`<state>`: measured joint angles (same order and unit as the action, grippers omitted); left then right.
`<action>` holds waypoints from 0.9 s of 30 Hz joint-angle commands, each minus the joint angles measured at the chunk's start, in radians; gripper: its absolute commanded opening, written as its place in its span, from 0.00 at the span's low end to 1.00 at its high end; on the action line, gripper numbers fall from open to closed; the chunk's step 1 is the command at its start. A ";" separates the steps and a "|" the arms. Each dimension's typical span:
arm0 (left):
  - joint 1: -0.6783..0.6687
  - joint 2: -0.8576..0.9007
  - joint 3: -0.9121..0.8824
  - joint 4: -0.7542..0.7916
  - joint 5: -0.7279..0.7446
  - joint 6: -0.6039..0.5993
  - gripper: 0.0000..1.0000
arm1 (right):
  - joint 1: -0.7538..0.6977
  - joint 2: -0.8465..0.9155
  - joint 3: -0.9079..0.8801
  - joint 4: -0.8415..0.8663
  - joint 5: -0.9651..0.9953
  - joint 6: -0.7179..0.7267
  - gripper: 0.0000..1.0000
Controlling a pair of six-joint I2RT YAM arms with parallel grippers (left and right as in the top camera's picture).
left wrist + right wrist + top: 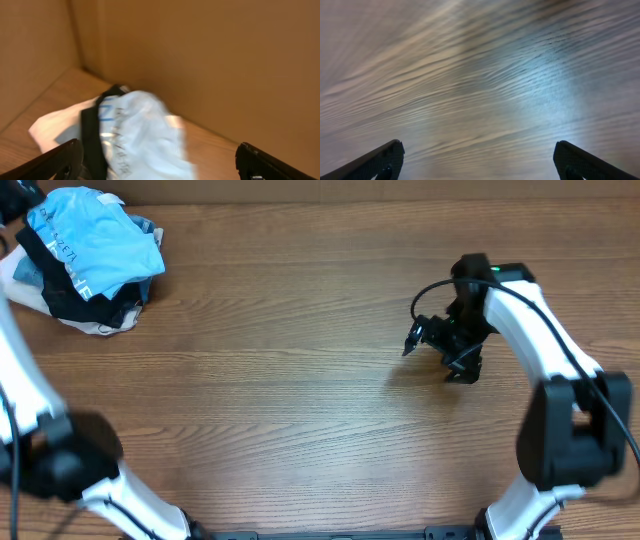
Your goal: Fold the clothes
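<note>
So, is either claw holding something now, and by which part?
Nothing. The left claw and right claw are open; the sky-blue printed shirt lies ungripped.

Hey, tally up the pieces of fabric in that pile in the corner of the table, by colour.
light blue shirt: 1
black fabric: 1
white fabric: 1
denim-blue fabric: 1
Total: 4 that show plainly; more may lie hidden underneath.

Shirt [95, 235] cloth; table [300, 410] wood, seemingly glossy
</note>
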<state>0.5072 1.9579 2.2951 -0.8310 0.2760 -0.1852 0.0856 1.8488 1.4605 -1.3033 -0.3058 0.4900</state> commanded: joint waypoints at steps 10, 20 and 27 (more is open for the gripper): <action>-0.018 -0.439 0.007 -0.526 0.410 0.096 1.00 | 0.054 -0.663 0.026 -0.158 0.121 0.013 1.00; -0.051 -0.686 -0.026 -0.858 0.435 0.294 1.00 | 0.089 -1.149 0.025 -0.271 0.187 0.102 1.00; -0.051 -0.901 -0.307 -0.858 0.592 0.439 1.00 | 0.089 -1.323 -0.003 -0.341 0.245 0.197 1.00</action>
<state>0.4595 1.1347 2.1288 -1.6844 0.7547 0.1322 0.1711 0.5690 1.4734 -1.6180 -0.1253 0.6098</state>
